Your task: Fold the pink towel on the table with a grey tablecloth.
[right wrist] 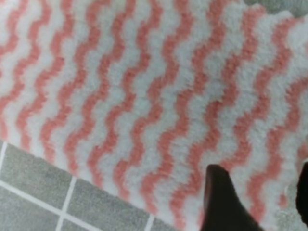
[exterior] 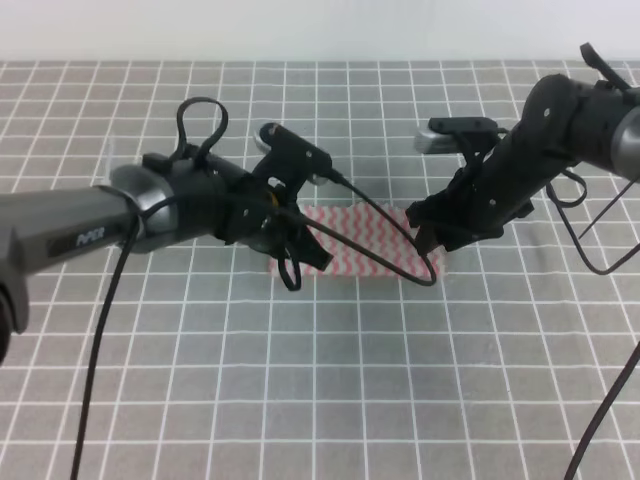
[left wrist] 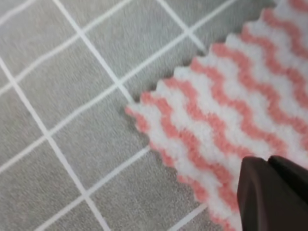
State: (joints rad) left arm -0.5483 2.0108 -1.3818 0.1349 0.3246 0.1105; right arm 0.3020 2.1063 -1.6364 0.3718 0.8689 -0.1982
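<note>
Grey gridded table (exterior: pixel 330 380) bare up front. Mid-table, pink towel (exterior: pixel 365 250) lying flat, long side across, both arms low over it. Left claw (exterior: pixel 300 255) down at towel's left end; dark fingertip (left wrist: pixel 272 195) over zigzag stripes near corner, opening — cannot tell. Right claw (exterior: pixel 432 238) down at right end; finger (right wrist: pixel 222 199) on pile, second at frame edge, jaws apart, nothing pinched. Grid runs on behind.

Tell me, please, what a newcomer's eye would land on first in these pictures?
Probably the pink towel, lying flat mid-table on the table with a grey tablecloth. Next, the two black arms closing on it: the left gripper at its left end, the right gripper at its right end.
</note>
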